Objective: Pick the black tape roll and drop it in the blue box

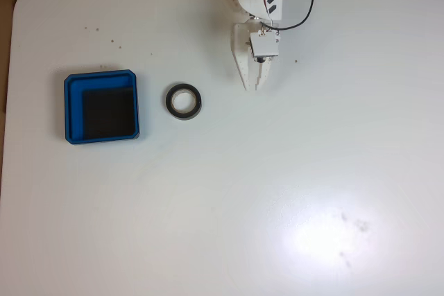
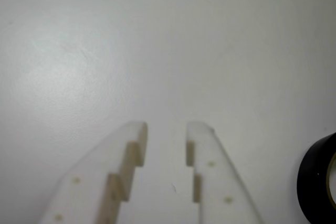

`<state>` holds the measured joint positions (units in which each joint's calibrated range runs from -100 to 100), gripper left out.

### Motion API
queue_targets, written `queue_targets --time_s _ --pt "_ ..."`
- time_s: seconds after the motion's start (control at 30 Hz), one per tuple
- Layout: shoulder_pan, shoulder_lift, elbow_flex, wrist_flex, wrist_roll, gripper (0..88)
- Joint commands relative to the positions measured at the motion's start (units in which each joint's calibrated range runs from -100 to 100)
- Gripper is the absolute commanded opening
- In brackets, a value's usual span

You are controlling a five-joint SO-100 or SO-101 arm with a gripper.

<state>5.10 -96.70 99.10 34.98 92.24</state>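
The gripper (image 2: pixel 165 129) hangs above the bare table (image 2: pixel 157 35), jaws slightly parted and empty. The tape roll (image 1: pixel 184 102) lies flat just left of the gripper in the fixed view; the box (image 1: pixel 101 107) sits further left of the roll. Centre over the ring, widen the jaws, then descend straddling one wall.

Fixed view: set high above my table (image 1: pixel 277 192), facing straight down, far enough to take in most of its top; wrist view: riding on my gripper (image 2: pixel 166 129), close to the surface, sharing my fingertips and the black tape roll (image 2: pixel 317 182) at right.
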Motion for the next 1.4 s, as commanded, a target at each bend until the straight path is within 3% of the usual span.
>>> queue_targets --time_s 0.0,0.6,1.37 --pt "0.4 -0.3 0.7 0.0 0.1 1.1" --pt "1.0 -0.2 0.6 0.0 -0.1 1.1" --pt "24.4 0.0 0.6 0.0 -0.1 1.1"
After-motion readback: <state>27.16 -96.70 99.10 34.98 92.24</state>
